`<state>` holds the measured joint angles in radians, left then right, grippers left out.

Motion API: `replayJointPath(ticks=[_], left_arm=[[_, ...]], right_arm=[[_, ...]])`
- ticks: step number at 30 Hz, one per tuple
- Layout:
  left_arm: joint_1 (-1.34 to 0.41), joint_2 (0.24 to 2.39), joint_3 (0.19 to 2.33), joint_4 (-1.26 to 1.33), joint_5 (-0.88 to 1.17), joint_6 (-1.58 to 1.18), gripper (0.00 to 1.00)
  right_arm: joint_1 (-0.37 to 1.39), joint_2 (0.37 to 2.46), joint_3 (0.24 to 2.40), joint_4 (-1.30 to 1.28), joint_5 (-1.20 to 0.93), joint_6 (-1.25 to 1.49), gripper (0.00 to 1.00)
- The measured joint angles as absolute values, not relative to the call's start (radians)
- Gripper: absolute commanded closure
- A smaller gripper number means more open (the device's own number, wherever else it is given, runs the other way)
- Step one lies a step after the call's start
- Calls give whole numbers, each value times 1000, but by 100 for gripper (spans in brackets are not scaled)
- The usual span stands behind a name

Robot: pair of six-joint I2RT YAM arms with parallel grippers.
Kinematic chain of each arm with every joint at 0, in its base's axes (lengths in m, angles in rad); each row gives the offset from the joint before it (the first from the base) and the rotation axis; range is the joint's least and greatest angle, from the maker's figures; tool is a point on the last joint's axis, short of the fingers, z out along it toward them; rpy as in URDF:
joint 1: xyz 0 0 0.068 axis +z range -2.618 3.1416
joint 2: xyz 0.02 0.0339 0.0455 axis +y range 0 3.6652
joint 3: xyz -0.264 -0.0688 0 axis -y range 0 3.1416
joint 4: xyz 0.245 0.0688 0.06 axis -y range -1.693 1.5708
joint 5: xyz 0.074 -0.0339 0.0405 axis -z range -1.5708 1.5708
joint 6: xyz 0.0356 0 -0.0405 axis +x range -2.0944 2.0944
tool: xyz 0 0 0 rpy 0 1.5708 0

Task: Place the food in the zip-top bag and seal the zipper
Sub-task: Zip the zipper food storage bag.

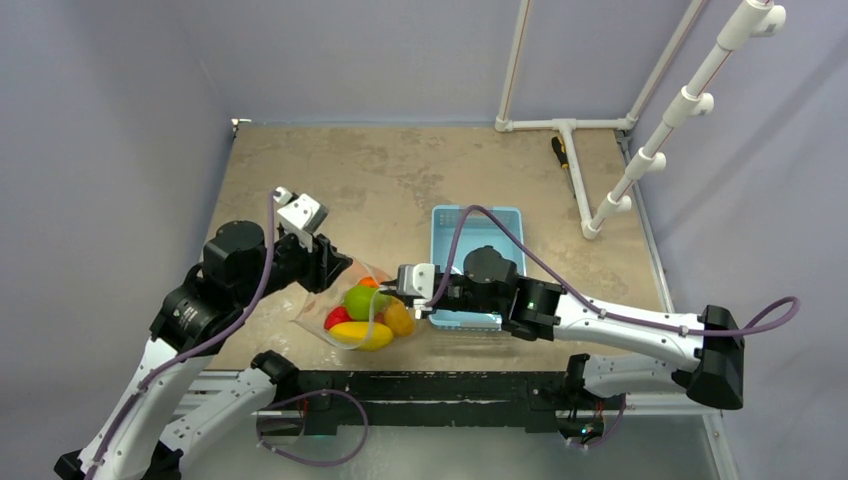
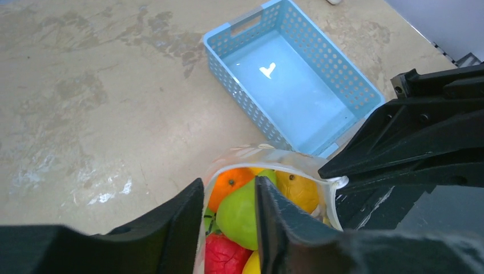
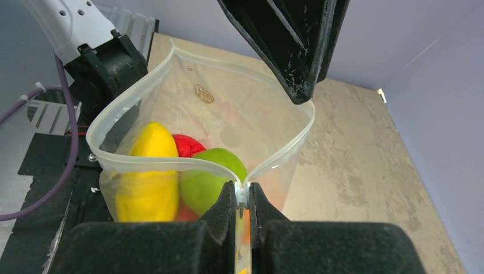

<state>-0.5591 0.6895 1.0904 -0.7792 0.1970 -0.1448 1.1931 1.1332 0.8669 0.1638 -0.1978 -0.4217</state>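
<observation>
Right wrist: glossy toy fruits (image 3: 149, 171) are bagged; the unsealed whitish zipper (image 3: 171, 162) of the clear plastic bag (image 3: 228, 108) is clamped by right tool (image 3: 242, 197), left tool (image 2: 228, 182) parted.

The zip-top bag (image 3: 228, 108) was thin, clear, glossy plastic. The food (image 3: 149, 171) was smooth and glossy. The basket (image 2: 240, 85) was perforated plastic; the table (image 2: 85, 114) was matt and mottled.

Both arms bend in toward each other. The right gripper (image 3: 242, 195) pinches the zipper (image 3: 171, 162) tight. The left gripper (image 2: 228, 185) has its 2 fingers a little apart.
</observation>
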Motion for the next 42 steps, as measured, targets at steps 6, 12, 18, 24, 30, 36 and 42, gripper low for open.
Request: replayJointPath(ticks=[6, 12, 18, 24, 30, 36, 42], left_arm=[[-559, 648, 1109, -826, 160, -144, 33], [-559, 614, 1179, -821, 214, -133, 26], [-559, 615, 1194, -784, 324, -107, 25], [-559, 638, 1194, -752, 471, -85, 25], [-559, 669, 1179, -714, 614, -62, 25], [-559, 674, 1106, -633, 728, -67, 24], [-559, 716, 1095, -583, 820, -78, 24]], right_arm=[[1193, 1180, 933, 107, -196, -406, 100], [1193, 1202, 1011, 31, -205, -386, 100], [1193, 1203, 1058, -38, -235, -372, 100], [1193, 1203, 1107, -110, -275, -348, 100], [1193, 1187, 1127, -155, -314, -328, 100], [1193, 1135, 1133, -190, -361, -312, 100], [1193, 1110, 1164, -217, -368, -279, 100]])
